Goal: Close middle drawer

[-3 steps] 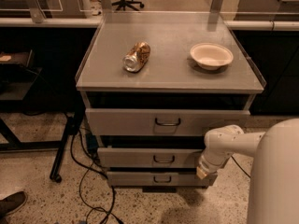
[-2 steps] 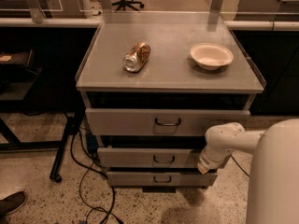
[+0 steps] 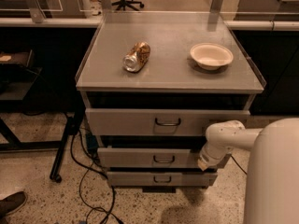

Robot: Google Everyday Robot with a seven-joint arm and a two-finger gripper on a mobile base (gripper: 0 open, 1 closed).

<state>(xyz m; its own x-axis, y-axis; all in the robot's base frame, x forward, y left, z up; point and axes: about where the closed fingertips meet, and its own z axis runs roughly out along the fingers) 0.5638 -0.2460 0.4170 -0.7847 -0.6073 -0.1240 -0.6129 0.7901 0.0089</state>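
Where I am: my gripper point(image 3: 204, 163) is down at the right end of the middle drawer point(image 3: 149, 157), touching the front panel or as good as. My white arm point(image 3: 230, 135) comes in from the right.
Grip: honestly can't tell how far open it is from this angle. I don't see it holding anything.
Where the drawer is: second of three in the grey metal cabinet point(image 3: 88, 73), and not shut. It sticks out a bit, less than the top drawer point(image 3: 140, 122) above it, with the bottom drawer point(image 3: 140, 178) just below.
Handle: a small dark wire handle point(image 3: 163, 159) at the centre of the panel, well left of my gripper.
How it'll handle: my guess is stiff sheet metal on slides, nothing fragile, and probably lightish since it's so shallow. Can't see what's inside though. The front looks smooth, so a contact could skid sideways.
Where to take it: no need to grab anything, a flat push on the front panel should do. Pushing from the far right end might twist it and make it bind. Closer to the handle would likely run straighter.
Watch out: the top drawer is just behind my wrist.
On top: a dented can point(image 3: 137, 57) lying on its side and a white bowl point(image 3: 211, 55), well apart. A hard shove could set the can rolling.
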